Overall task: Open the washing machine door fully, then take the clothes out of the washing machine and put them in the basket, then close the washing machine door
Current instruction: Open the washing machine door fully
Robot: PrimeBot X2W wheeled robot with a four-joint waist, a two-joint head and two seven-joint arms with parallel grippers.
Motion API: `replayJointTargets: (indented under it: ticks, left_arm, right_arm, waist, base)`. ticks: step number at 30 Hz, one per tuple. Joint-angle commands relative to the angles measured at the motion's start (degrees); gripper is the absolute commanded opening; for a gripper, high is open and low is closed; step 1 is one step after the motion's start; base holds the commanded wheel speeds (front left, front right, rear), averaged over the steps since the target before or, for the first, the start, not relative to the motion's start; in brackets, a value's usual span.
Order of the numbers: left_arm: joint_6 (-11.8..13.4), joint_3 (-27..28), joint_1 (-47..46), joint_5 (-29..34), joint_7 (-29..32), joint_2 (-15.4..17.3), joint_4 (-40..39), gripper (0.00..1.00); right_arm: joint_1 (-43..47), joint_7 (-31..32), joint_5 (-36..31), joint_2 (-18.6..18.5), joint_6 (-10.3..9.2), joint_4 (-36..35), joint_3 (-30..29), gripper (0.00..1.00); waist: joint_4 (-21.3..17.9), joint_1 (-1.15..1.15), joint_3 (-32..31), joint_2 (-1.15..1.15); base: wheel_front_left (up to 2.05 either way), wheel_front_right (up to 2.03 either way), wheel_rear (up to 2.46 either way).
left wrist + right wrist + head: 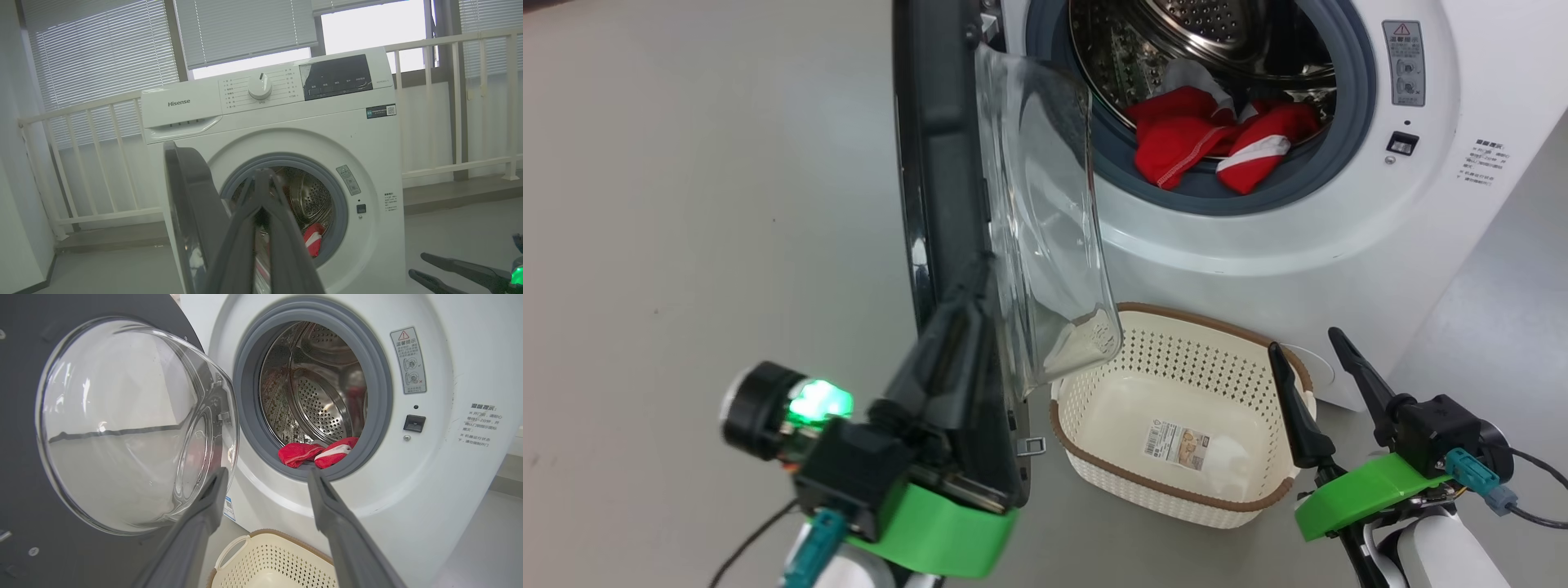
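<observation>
Grey floor [686,204] spreads at left. Above it the left gripper [261,175], fingertips pressed together, moves in the air by the washing machine door [935,122]. Its glossy black rim stands edge-on, running far to near, with the glass bowl bulging right. Farther right, the clothes [1176,135], red with white stripes, lie crosswise over the drum lip of the washing machine [1339,245]. The basket [1201,359] stands below, and the right gripper [1304,340], fingers spread, is just right of it.

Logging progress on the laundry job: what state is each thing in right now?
washing machine door: open, swung out.
clothes: in the drum, at its front lip.
basket: upright, no clothes inside.
left gripper: shut, moving in the air by the door.
right gripper: open, holding nothing.
</observation>
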Motion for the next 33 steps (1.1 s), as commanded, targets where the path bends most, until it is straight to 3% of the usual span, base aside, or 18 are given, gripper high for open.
replayJointTargets:
  ticks: [1, 9, 15, 33]
  left_arm:
    - [-0.8, 0.4, -1.8, -0.2, 0.7, 0.1, -1.4, 0.00]
    - [-2.9, -7.5, 0.6, -3.8, 4.7, -1.7, 1.9, 0.00]
    - [-2.6, -9.9, 2.2, -4.9, 6.6, -2.0, 4.5, 0.00]
    - [1.2, -6.2, 3.0, -5.8, 6.9, 0.2, 11.1, 0.00]
  right_arm:
    - [-1.4, -0.4, -0.5, 0.1, 0.35, -1.2, 1.4, 1.00]
    - [-2.0, -0.4, -0.8, 0.1, 0.35, -1.0, 1.4, 1.00]
    - [-2.3, -0.4, -1.0, 0.1, 0.35, -1.0, 1.4, 1.00]
    - [-1.5, -0.4, -0.5, 0.1, 0.35, -0.3, 2.0, 1.00]
  waist:
    - [-0.2, 0.00, 0.3, 0.00]
    - [-0.6, 0.00, 1.2, 0.00]
    - [-0.6, 0.00, 1.7, 0.00]
    - [1.3, 0.00, 1.6, 0.00]
  base:
    - [0.00, 0.00, 0.00]
    - [0.00, 0.00, 0.00]
    - [0.00, 0.00, 0.00]
    - [0.00, 0.00, 0.00]
